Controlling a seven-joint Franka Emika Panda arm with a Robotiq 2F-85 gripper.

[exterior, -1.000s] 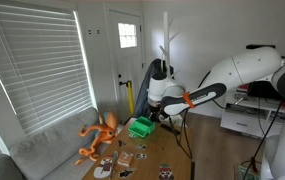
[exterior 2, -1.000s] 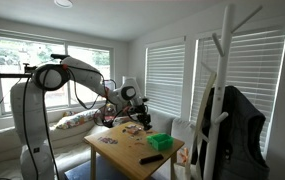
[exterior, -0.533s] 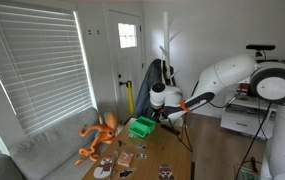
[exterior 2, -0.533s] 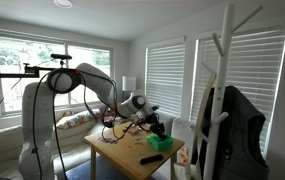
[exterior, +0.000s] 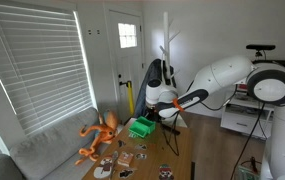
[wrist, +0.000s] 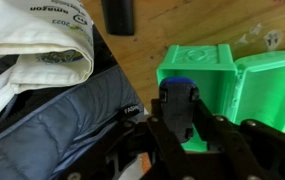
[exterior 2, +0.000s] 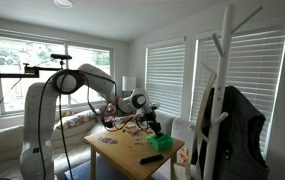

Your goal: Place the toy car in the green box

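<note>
The gripper is clamped on the car (dark, blue-topped), whose long axis points toward the box.

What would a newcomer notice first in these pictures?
The bright green box dominates the wrist view, with the gripper holding a small dark toy car over its near edge. In an exterior view, the bulky white arm reaches toward the box, and an orange long-limbed toy sprawls nearby.
</note>
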